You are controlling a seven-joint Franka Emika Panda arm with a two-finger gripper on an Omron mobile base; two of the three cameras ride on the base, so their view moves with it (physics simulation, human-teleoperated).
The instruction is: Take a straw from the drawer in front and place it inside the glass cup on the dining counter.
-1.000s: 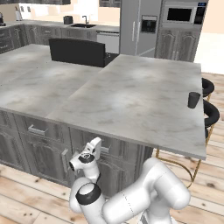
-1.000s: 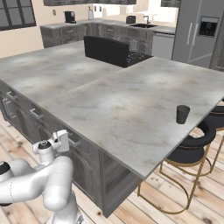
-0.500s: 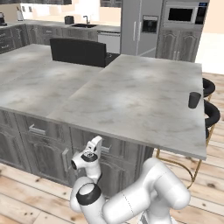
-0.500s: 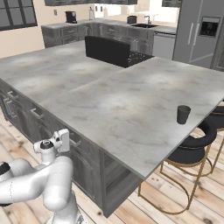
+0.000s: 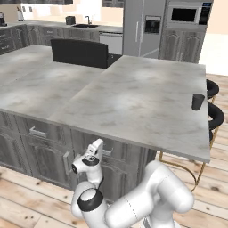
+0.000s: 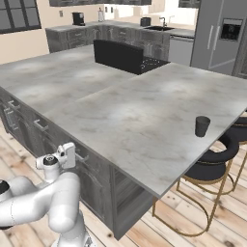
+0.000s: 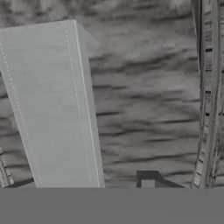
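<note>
Under dining counter (image 5: 133, 102), gripper (image 5: 99, 147) half hidden

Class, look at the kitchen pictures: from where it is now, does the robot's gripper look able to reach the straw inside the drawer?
Probably not yet. The drawer under the dining counter still looks shut, so the straw is hidden behind its front. The gripper sits right at the silver bar handle, so pulling must come first.

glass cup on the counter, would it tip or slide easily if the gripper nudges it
The cup looks small and taller than wide, so it would probably tip if hit high. The counter looks polished, so a low push likely slides it. It stands near the edge, so a fall seems possible.
</note>
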